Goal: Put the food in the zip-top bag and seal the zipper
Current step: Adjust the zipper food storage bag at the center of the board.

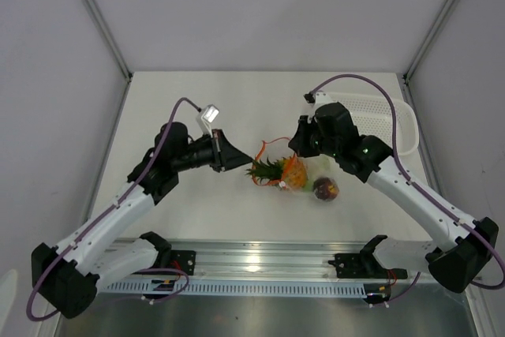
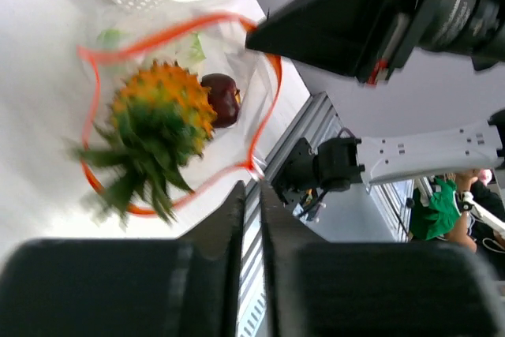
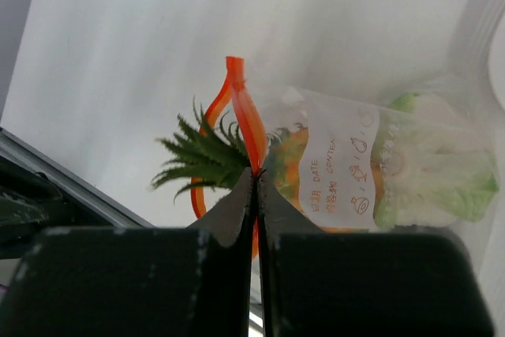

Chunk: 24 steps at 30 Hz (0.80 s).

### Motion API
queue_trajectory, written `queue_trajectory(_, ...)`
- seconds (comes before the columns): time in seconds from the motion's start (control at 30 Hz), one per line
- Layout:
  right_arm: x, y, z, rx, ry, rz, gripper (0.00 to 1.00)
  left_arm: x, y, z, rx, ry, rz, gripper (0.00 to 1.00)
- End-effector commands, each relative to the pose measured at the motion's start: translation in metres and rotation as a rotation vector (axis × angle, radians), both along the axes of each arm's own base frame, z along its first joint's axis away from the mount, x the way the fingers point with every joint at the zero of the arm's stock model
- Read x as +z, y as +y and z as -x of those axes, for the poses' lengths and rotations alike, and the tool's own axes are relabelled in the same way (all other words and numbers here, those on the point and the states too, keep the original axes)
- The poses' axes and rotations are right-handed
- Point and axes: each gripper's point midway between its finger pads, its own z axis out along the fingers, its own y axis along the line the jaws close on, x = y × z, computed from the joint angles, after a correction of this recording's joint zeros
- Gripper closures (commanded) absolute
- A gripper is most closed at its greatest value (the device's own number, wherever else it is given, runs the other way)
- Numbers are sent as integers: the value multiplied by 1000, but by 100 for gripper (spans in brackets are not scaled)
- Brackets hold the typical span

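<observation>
You are working a clear, crinkly zip-top bag (image 1: 309, 171) lying mid-worktop. Expect it to be handling limp, light and slippery, so your right gripper (image 3: 254, 187) is clenching its stiffer thin red-orange zipper strip (image 3: 246, 128), while your left gripper (image 2: 251, 219) is standing barely parted, grasping nothing. The orange toy pineapple with spiky green crown (image 2: 162, 108) is jutting from the mouth. The smooth white worktop (image 1: 205, 211) is offering room leftward, with the white perforated basket (image 1: 390, 116) crowding the far right corner.

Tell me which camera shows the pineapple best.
Left wrist view: the pineapple shows large, orange body and green crown whole, though blurred. Top view shows it small; right wrist view shows mainly its crown behind the zipper.
</observation>
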Motion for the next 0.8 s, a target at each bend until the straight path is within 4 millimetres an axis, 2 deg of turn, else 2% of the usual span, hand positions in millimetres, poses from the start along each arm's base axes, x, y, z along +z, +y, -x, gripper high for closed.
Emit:
queue_trajectory(0.0, 47, 8, 4, 28, -70, -121, 100, -20, 9, 12, 39, 26, -4, 80)
queue_trajectory(0.03, 49, 10, 5, 33, -67, -131, 100, -40, 11, 15, 45, 54, -14, 76)
queue_trajectory(0.1, 54, 15, 8, 55, -53, -158, 100, -50, 12, 15, 55, 73, -12, 71)
queue_trajectory(0.17, 55, 16, 10, 55, -42, -173, 100, -56, 13, 9, 76, 80, -33, 63)
queue_trajectory(0.37, 65, 11, 16, 50, -55, -191, 100, -71, 26, -1, 188, 106, -88, 58)
queue_trajectory(0.4, 65, 11, 16, 51, -56, -190, 100, -67, 31, -2, 220, 88, -76, 58)
queue_trajectory(0.43, 65, 12, 16, 52, -56, -190, 100, -67, 33, 0, 234, 95, -64, 58)
queue_trajectory(0.47, 66, 12, 17, 55, -57, -193, 100, -80, 35, 3, 242, 115, -71, 59)
queue_trajectory(0.53, 66, 14, 18, 64, -50, -198, 100, -80, 36, 7, 243, 123, -56, 62)
queue_trajectory(0.67, 68, 16, 18, 65, -51, -212, 100, -97, 33, 13, 225, 180, -41, 68)
queue_trajectory(0.77, 69, 16, 17, 64, -50, -213, 100, -103, 34, 10, 248, 199, -40, 73)
